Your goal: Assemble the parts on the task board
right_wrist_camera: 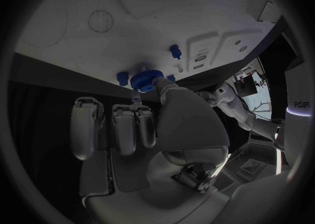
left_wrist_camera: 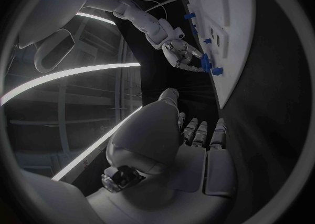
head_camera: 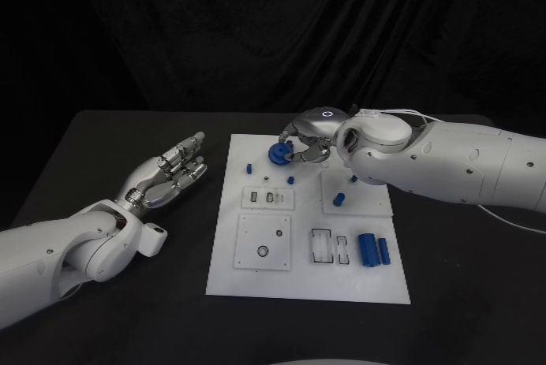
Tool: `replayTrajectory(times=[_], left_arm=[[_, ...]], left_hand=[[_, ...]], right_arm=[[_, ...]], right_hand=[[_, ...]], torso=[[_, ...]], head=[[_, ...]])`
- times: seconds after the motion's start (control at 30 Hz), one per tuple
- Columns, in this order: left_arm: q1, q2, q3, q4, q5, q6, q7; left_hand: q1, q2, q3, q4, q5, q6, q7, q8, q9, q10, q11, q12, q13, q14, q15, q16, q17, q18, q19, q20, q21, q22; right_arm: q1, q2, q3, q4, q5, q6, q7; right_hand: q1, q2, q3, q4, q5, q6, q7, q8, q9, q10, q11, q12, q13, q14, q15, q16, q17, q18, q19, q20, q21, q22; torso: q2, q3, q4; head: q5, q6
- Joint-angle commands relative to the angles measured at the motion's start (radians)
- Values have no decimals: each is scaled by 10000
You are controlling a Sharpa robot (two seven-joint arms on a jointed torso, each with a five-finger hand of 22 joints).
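My right robot hand [head_camera: 309, 138] pinches a blue gear-like part [head_camera: 280, 152] at the task board [head_camera: 307, 282]'s twelve o'clock edge. My left robot hand [head_camera: 169, 174] hovers released, fingers spread, above the counter [head_camera: 114, 318] at the board's nine o'clock.

**Dim scene, bright board, warped wrist views**

The head view is dark: black backdrop and black tabletop [head_camera: 136, 272] swallow detail, while the white task board [head_camera: 262, 278] and both white arms stand out crisply under overhead light, with faint soft shadows beside the board's raised plates. Focus is only moderately sharp. Both wrist views are dimmer, greyish circles in a dark frame; straight edges bow strongly toward the rim. Bright curved light strips glare in the left wrist view; the near palms look softly blurred.
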State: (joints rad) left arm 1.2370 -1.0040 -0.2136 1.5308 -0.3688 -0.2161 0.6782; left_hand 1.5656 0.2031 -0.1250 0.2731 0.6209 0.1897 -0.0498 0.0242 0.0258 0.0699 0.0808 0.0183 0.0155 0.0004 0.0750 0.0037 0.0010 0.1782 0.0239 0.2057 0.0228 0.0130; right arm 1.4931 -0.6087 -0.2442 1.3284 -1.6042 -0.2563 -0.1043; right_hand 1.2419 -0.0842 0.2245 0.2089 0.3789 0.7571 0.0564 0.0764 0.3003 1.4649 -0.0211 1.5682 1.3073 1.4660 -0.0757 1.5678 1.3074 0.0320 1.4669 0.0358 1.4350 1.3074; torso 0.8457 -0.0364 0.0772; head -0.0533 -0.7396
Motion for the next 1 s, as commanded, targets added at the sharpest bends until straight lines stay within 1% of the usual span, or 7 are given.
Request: replayTrajectory(times=[0.03,0.17,0.7,1.0], left_arm=[[9,14,6,5,-43,119,926],[8,16,6,0,-43,123,924],[8,1,6,0,-43,126,894],[8,-12,6,-7,-43,122,886]], left_hand=[[-88,25,48,14,-38,-6,68,42,15,-7,90,-42,0,-4,96,-37,-10,24,22,69,19,0],[-88,25,48,14,-38,-6,68,42,15,-7,90,-42,0,-4,96,-37,-10,24,22,69,19,0],[-103,33,57,26,-54,-2,88,38,14,-11,103,-43,-1,-4,108,-37,-10,24,23,80,20,1],[-107,33,58,28,-63,-7,92,36,12,-10,106,-43,-1,-4,111,-37,-10,24,24,82,21,1]], right_arm=[[-32,-22,-3,-2,-51,80,-314],[-35,-33,-3,18,-51,28,-331],[-41,-157,-3,22,-51,-86,-448],[-48,-258,-3,83,-51,-100,-427]], right_hand=[[10,-22,32,-75,0,51,-4,17,-29,1059,-21,26,2635,1048,32,30,2634,69,45,53,-49,2094],[39,-52,32,-111,-1,13,-2,-13,-57,1059,-18,26,2635,1048,36,30,2634,67,51,58,-45,2098],[59,-63,36,-134,0,45,9,-3,-63,1059,-12,26,2635,1048,38,30,2634,69,45,60,-56,2095],[69,-74,36,-147,-1,43,10,-7,-69,1059,-11,26,2635,1048,39,30,2634,72,39,61,-67,2092]], torso=[[-2,1,-3],[0,-3,0],[1,5,-6],[-3,0,-7]], head=[[5,0],[1,-2],[23,-17],[30,-32]])
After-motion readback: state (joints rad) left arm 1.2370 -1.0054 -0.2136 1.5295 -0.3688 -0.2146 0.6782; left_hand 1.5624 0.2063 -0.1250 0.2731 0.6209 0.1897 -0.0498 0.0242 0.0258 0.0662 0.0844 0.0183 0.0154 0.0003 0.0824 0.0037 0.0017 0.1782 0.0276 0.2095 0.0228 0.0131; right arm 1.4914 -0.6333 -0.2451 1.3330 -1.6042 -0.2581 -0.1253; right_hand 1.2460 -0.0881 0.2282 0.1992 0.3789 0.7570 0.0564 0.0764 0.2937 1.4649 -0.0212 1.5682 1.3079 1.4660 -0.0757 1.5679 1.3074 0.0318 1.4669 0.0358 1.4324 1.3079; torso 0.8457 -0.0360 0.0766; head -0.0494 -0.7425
